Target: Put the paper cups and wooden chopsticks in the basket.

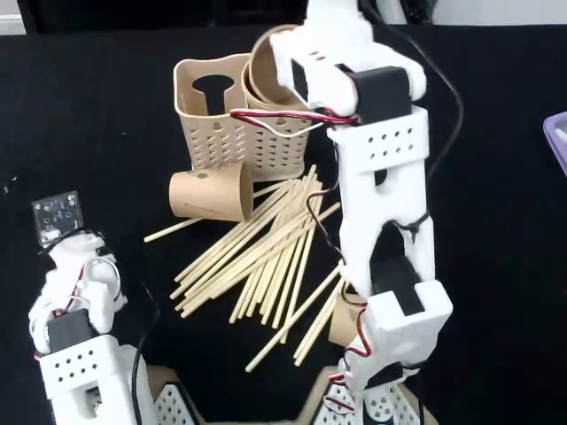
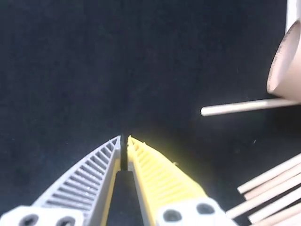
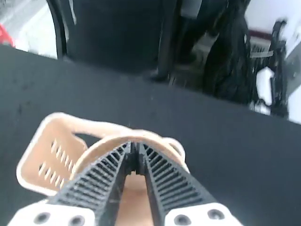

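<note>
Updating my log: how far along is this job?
Done: I can't confirm anything released into the basket yet. In hand: the right gripper is shut on a paper cup over the basket. Remaining: a second cup lying on its side by the basket, a third by the right arm, and the chopsticks spread on the table. The left gripper is shut, empty.

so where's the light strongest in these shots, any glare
high view: right arm bright white on the black cloth; left wrist view: chopsticks pale against dark cloth; right wrist view: room behind is brightest, cup in the gripper dimmer
</note>
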You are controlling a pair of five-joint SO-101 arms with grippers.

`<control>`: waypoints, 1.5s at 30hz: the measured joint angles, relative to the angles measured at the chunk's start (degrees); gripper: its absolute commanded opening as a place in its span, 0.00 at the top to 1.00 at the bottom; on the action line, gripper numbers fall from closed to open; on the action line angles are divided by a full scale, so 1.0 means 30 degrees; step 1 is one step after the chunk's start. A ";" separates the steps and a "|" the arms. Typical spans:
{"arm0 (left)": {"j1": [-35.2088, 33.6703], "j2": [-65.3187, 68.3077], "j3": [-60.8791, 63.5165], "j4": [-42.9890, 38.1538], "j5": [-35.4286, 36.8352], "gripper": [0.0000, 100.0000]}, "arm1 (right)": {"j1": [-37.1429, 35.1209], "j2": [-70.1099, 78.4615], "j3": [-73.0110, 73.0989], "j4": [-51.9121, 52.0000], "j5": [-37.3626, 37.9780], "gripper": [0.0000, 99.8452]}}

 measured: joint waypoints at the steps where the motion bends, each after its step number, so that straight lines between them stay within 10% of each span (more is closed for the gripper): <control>1: 0.0147 0.0000 0.0117 0.0000 0.0000 0.97 | 0.0000 0.0029 -0.0176 -0.0147 0.0000 0.99; 29: 0.0586 0.0000 0.0293 0.0000 0.0147 0.97 | -0.0996 0.2286 0.0498 -0.2755 0.0000 0.99; 45: 0.0586 0.0000 0.0293 0.0000 0.0147 0.97 | 0.1143 -0.3927 -0.2227 0.6476 0.0000 0.83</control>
